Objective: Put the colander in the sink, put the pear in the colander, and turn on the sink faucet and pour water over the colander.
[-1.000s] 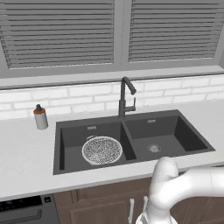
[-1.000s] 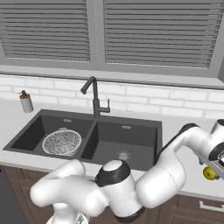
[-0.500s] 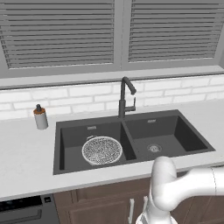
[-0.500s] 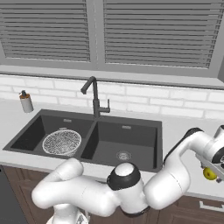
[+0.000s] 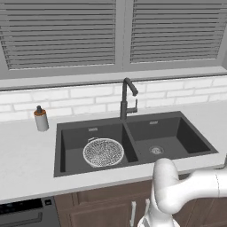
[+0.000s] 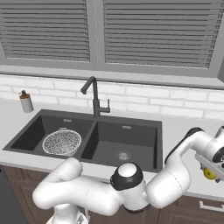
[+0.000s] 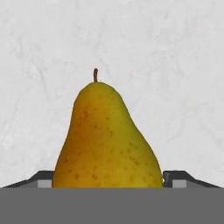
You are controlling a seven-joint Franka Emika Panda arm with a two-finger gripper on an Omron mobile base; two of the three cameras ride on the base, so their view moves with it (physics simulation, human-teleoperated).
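We see a pale grey speckled counter [image 5: 26, 155] running below the white brick wall. Set into its middle is the dark grey double-basin sink [image 5: 133, 139]. At about ten o'clock from the sink, near the wall, a small soap bottle [image 5: 41, 119] with a black top stands upright on the counter. At the sink's twelve o'clock, the sink faucet [image 5: 125, 98] rises from the back rim. In the right base view, out at about four o'clock from the sink, the pear [image 6: 210, 173] lies on the counter [image 6: 183, 131]; in the hand view we see it [image 7: 107, 140] resting on the pale marbled surface, stem toward twelve o'clock.
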